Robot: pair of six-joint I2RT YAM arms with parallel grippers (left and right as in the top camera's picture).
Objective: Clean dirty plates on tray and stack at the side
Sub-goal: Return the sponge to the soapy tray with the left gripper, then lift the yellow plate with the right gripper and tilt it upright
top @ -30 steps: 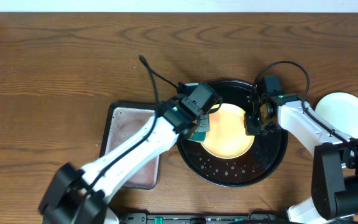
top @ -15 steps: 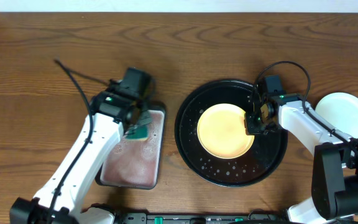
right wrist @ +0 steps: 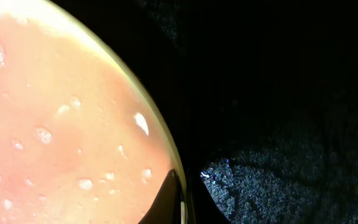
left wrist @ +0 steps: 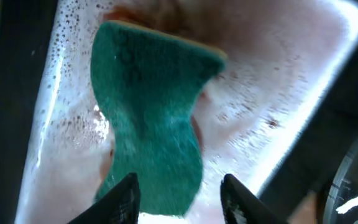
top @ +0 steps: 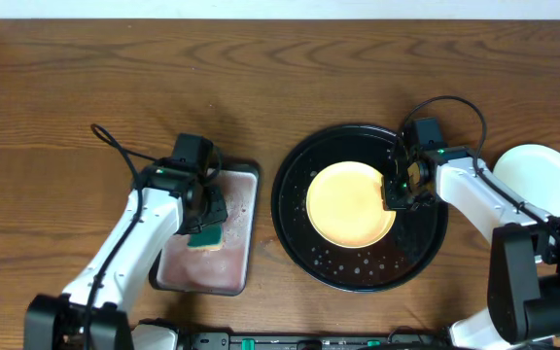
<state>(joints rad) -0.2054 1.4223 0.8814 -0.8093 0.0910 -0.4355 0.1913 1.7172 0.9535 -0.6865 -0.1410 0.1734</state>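
Observation:
A yellow plate (top: 351,204) beaded with water drops lies in the round black tray (top: 358,267). My right gripper (top: 397,190) is shut on the plate's right rim. In the right wrist view a dark finger presses the inside of the yellow plate (right wrist: 55,124) at its edge, where the right gripper (right wrist: 182,186) pinches it, with the tray (right wrist: 278,180) beyond. A pale plate (top: 538,180) rests on the wood at the far right. My left gripper (top: 205,216) hovers open over the green sponge (top: 206,236). The left wrist view has the sponge (left wrist: 148,124) lying loose below the left gripper (left wrist: 179,182).
A rectangular metal pan (top: 207,267) with soapy pinkish water sits left of the tray and holds the sponge; its wet floor (left wrist: 272,81) fills the left wrist view. Brown wood tabletop (top: 86,87) surrounds everything. The arm bases stand at the front edge.
My left arm swung from the tray to the pan with the sponge, then opened and let it lie in the pan. The right gripper has kept its hold.

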